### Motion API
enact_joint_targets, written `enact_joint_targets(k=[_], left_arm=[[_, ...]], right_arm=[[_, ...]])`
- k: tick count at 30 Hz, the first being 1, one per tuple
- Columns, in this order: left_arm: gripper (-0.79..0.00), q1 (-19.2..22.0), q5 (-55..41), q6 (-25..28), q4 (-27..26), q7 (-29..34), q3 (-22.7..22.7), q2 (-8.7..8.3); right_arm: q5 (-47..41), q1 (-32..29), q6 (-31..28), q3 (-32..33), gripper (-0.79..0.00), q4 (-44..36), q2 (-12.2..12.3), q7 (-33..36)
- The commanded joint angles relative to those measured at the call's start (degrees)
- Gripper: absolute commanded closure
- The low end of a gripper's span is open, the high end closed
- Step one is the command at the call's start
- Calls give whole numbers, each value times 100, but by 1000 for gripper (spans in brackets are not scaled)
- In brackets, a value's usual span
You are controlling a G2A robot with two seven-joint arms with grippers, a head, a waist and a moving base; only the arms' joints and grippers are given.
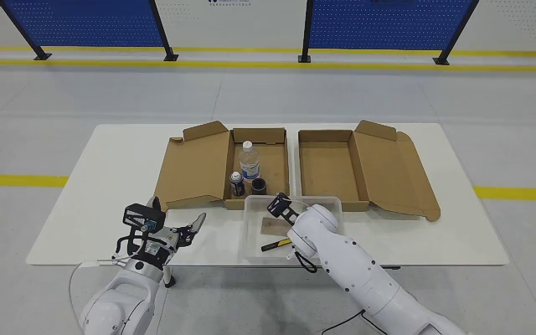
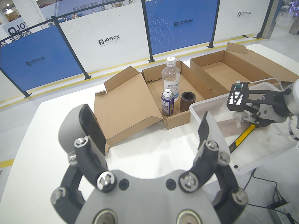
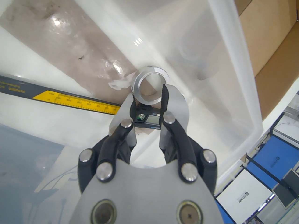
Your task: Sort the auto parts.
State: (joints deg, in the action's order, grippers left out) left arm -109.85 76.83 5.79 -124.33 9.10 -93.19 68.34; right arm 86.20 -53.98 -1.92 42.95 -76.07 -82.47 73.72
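The right pincer was part open by a metal ring inside the bin at 6 o'clock on the surface — a caliper lay just beside. The left pincer hung wide open at 7 o'clock.

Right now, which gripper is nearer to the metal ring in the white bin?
Right. The right gripper is inside the white bin, its fingers part open near the metal ring. The left gripper hangs open above the table, outside the bin, away from the ring.

ring silver | caliper yellow-black, scale-marked | bin translucent white | spray can blue
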Motion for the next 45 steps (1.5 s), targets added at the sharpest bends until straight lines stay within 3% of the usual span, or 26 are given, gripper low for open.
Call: enact_joint_targets(k=[1,7,20,29,38,45], left_arm=[[-785,0,0,0,0,-1,0,0],[-785,0,0,0,0,-1,0,0],[-785,0,0,0,0,-1,0,0],[-785,0,0,0,0,-1,0,0],[-785,0,0,0,0,-1,0,0],[-785,0,0,0,0,-1,0,0]], right_arm=[[178,9,96,15,-234,-20,-2,-15],[493,-23,318,103,-259,-2,-19,-175],[536,143,130,19,-228,595,-186,-325],[185,190,-128,51,-182,723,-293,-217],[-646,147,-411,315,-197,493,-347,50],[-905,131,-230,578,-234,357,-339,53]])
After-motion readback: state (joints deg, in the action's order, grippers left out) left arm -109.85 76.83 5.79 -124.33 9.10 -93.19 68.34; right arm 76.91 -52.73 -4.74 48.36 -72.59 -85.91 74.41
